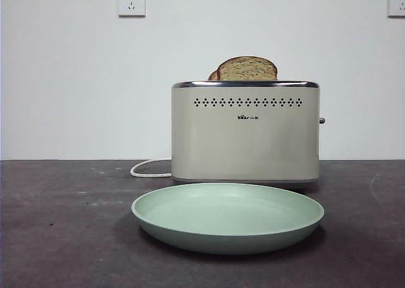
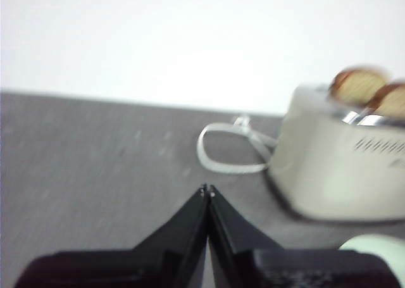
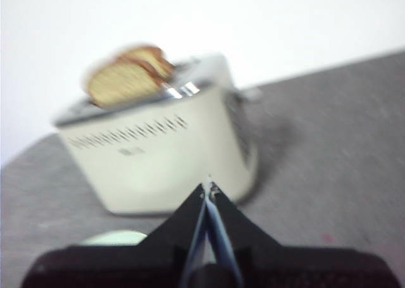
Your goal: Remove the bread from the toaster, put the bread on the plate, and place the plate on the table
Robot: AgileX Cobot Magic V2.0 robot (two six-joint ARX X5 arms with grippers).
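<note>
The cream-beige toaster [image 1: 245, 133] stands on the dark table [image 1: 57, 231]. Two slices of brown bread [image 1: 247, 69] stick up from its slots. The pale mint-green plate [image 1: 228, 217] lies on the table just in front of the toaster. Neither gripper shows in the front view. My left gripper [image 2: 207, 190] is shut and empty, off to the toaster's [image 2: 338, 164] cord side, with the bread [image 2: 357, 87] and a sliver of the plate [image 2: 380, 245] in view. My right gripper [image 3: 208, 190] is shut and empty, facing the toaster [image 3: 158, 158] and bread [image 3: 123, 79].
A white cord [image 1: 149, 169] loops on the table behind the toaster's left side; it also shows in the left wrist view [image 2: 231, 152]. The toaster's lever knob [image 1: 321, 120] sticks out on its right end. Two wall sockets [image 1: 131, 2] sit high on the white wall.
</note>
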